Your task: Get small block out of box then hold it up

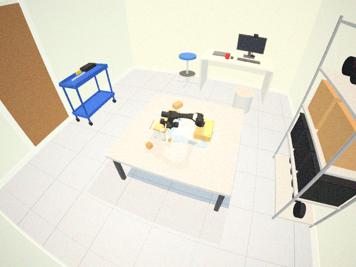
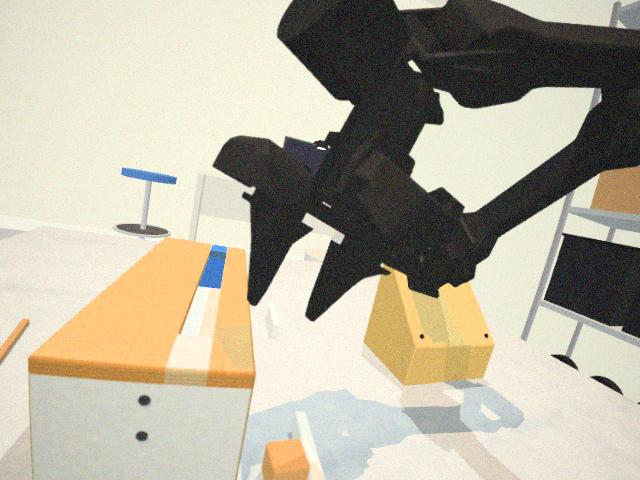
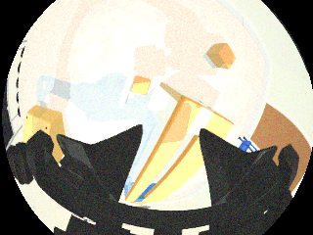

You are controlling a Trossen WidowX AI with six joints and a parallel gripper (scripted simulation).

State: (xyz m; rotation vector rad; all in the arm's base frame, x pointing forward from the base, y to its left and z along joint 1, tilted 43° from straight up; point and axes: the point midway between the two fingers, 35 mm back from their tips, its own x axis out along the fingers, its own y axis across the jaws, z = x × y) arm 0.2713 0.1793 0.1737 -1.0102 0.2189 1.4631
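Observation:
The box (image 1: pixel 159 135) (image 2: pixel 118 320) (image 3: pixel 178 119) stands upright, with an orange top, a long slot and a pale front panel. A blue piece (image 2: pixel 212 271) shows in the slot. A small orange block (image 1: pixel 169 139) (image 2: pixel 285 459) (image 3: pixel 141 85) lies on the table outside the box, beside its front end and close against a low white strip (image 2: pixel 307 439). My gripper (image 2: pixel 283 310) (image 3: pixel 171 130) is open and empty, tilted, with its fingertips above the table beside the box in the exterior view. The block is away from the fingers. The shelf inside is hidden.
Another orange cube (image 1: pixel 148 144) (image 3: pixel 221 55) lies in front of the box. A larger orange block (image 1: pixel 177 104) lies behind it, and a thin orange stick (image 1: pixel 152 124) (image 2: pixel 12 338) to its left. The yellow arm base (image 1: pixel 204 132) (image 2: pixel 429 361) (image 3: pixel 44 122) stands to the right.

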